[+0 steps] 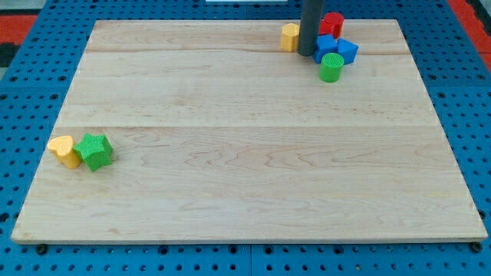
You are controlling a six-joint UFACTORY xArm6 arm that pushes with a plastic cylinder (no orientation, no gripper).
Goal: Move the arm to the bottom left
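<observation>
Nearest lay the green star [94,151] and yellow heart [64,150], at 8 o'clock; my tip [307,53], jawless, sat at 1 o'clock among blocks, and should sweep diagonally, stopping short.

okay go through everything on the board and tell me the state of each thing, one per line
My tip: down on the board at the view's top, among the cluster.
Yellow block: left of the tip, touching it.
Red block: right of the tip.
Blue blocks: right of the tip.
Green cylinder: upright.
Yellow heart: lower left, touching the star.
Green star: lower left.
</observation>
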